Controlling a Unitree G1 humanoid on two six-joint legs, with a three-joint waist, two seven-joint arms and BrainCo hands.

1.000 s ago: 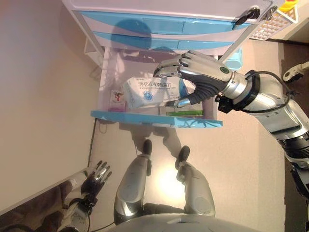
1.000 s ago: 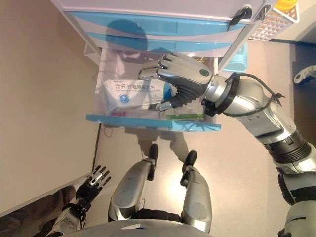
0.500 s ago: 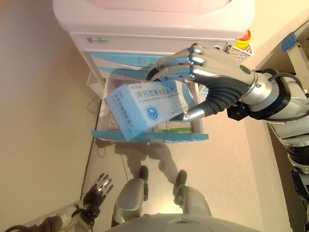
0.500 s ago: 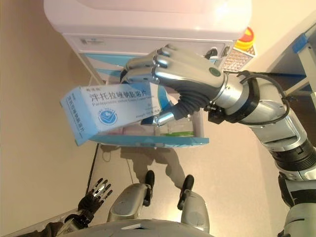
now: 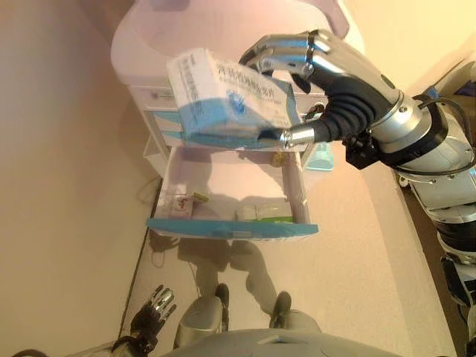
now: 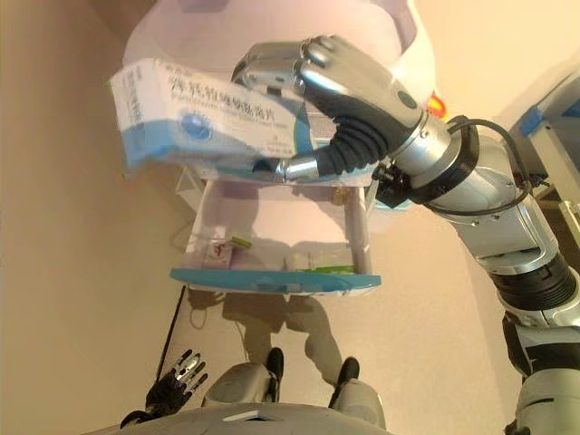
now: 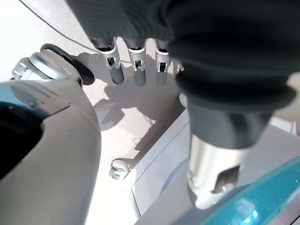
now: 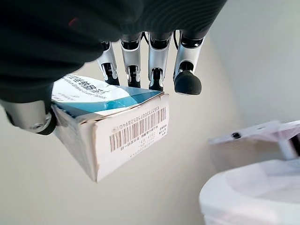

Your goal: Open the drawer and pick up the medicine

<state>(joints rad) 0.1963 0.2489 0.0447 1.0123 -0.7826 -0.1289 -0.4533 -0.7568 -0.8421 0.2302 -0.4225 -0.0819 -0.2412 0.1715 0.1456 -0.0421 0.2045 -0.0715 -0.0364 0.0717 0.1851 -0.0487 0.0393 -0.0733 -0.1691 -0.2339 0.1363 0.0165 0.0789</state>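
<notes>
**One box up in our right hand, drawer open below**

One medicine box (image 5: 227,97), white with blue panels, sits in our right hand (image 5: 327,82), raised well above the drawer (image 5: 230,227). Our fingers (image 6: 272,68) curl over the far long edge of the box and our thumb (image 5: 297,136) presses its near edge, so the box is pinched between them. From the right wrist view we see the same grip: the fingertips (image 8: 154,70) reach over the printed face, and the end flap with its barcode faces back toward the wrist. The box is tilted, its left end a little higher in the head views.

Below it, the drawer stands pulled out from the white cabinet (image 5: 223,44), its blue front (image 6: 272,279) toward us. Inside we see a small packet (image 5: 178,208) at the near left and a green-and-white carton (image 5: 264,214) lying against the near right of the front wall; we think a small green item lies beside the packet, but it is too small to tell what it is. A pale blue object (image 5: 320,156) stands on the floor just right of the cabinet.

Our left hand (image 6: 177,376) hangs low at the near left, fingers straight and spread, holding nothing.
</notes>
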